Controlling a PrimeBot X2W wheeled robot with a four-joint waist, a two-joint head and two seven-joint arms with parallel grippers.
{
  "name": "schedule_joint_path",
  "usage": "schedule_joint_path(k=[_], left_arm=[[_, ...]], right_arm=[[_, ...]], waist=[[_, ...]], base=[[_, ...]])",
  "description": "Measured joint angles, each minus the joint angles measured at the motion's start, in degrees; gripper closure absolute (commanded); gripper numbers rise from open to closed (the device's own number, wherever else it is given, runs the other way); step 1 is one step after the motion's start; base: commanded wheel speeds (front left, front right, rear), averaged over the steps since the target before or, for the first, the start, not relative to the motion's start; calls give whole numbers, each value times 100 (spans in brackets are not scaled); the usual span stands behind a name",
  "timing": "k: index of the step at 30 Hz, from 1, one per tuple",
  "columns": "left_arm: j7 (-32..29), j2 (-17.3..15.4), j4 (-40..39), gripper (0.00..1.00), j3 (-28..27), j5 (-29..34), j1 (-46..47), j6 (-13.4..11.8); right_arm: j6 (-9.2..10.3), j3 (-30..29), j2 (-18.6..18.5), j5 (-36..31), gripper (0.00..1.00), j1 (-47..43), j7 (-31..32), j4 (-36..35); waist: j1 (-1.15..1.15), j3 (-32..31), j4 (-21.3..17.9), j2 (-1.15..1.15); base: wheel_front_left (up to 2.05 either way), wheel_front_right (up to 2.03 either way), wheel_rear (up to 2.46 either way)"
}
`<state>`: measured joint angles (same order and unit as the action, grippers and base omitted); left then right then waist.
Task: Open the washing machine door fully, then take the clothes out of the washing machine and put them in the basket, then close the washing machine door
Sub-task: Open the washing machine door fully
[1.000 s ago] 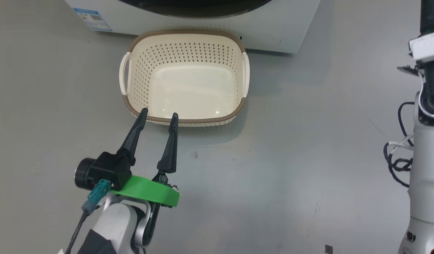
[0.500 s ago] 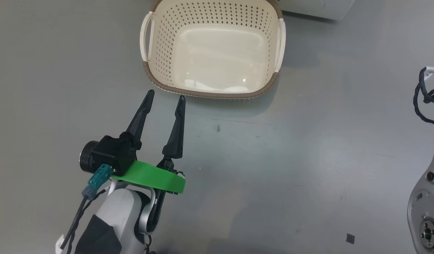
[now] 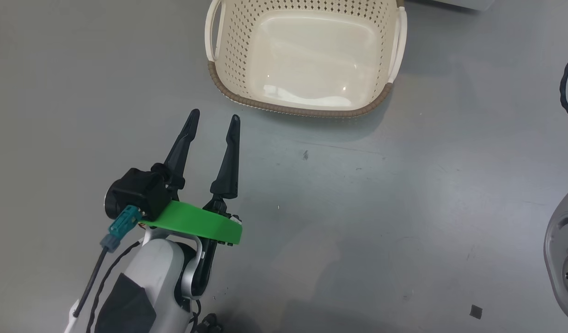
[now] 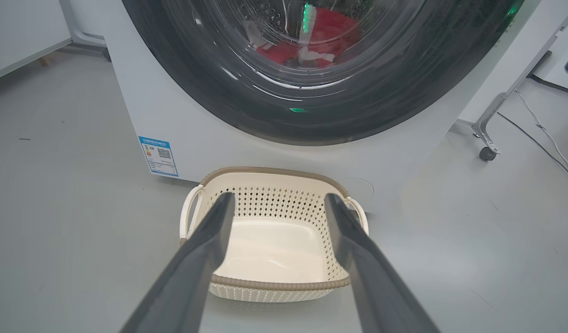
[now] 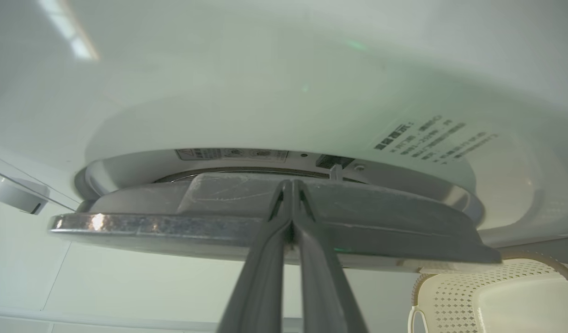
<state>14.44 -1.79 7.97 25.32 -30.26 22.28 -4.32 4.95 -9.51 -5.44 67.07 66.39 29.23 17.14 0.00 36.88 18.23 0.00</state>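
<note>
Red clothes (image 4: pixel 320 37) sit behind washing machine door (image 4: pixel 311 115) glass; likely soft, light, pinch a fold; right gripper (image 5: pixel 290 182) closed, empty, at door's edge; left gripper (image 3: pixel 215 114) wide open, empty, near basket (image 3: pixel 302 108).

The head camera is looking steeply down from high up at the floor (image 3: pixel 357 208), catching the basket (image 3: pixel 288 109) at its top edge. The left wrist camera is sitting low, facing forward over the basket to the washer (image 4: pixel 210 138) and door (image 4: pixel 247 111). The right wrist camera is sitting close against the door's edge, looking along the washer's front. All three are sharing the basket.
</note>
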Motion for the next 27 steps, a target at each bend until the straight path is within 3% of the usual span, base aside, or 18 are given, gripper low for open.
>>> schedule_joint_path(k=[27], left_arm=[[0,21,81,0,169,11,62,-44]], right_arm=[[179,-241,-230,549,100,715,787,1036]], waist=[[0,28,126,0]], base=[[0,0,0]])
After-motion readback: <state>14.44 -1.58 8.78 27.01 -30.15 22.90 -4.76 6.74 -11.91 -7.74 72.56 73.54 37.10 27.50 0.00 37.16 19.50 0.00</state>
